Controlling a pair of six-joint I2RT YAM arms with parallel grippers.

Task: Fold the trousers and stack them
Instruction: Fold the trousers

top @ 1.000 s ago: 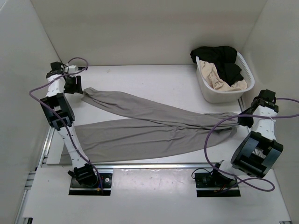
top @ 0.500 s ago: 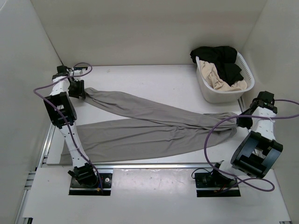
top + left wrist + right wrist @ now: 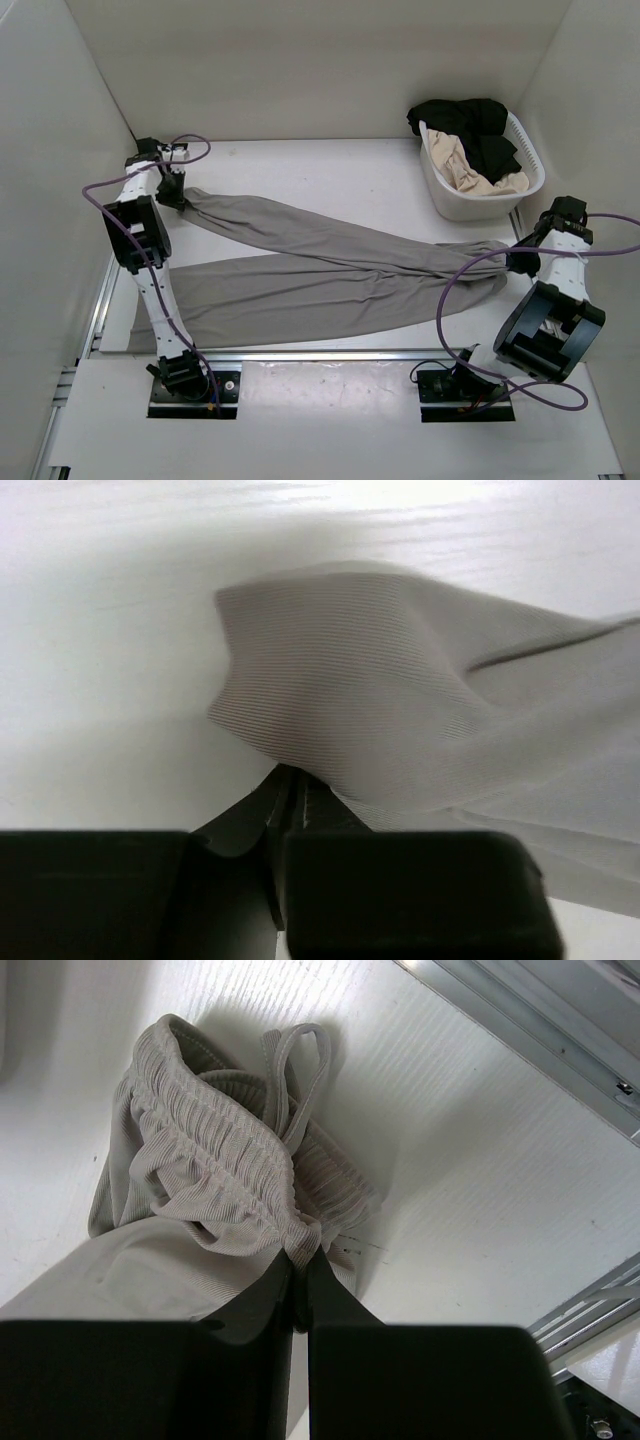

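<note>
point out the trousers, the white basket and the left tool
trousers point(image 3: 300, 290), top view, middle of the near leg
white basket point(image 3: 447, 200), top view, near outer wall
left tool point(image 3: 297, 788), left wrist view, between its fingertips at the cuff

Bare counter point(image 3: 330, 165) runs along the far edge, from the far-left corner to the white basket point(image 3: 450, 205). The basket fills the far-right corner, heaped with a black garment point(image 3: 465, 115) and a beige garment point(image 3: 470, 172). The trousers point(image 3: 300, 285) spread across the middle from left edge to right edge. A narrow bare wedge opens between their legs by the left edge. Walls point(image 3: 300, 60) shut in three sides. Purple cables point(image 3: 441, 300) loop above both side edges.
</note>
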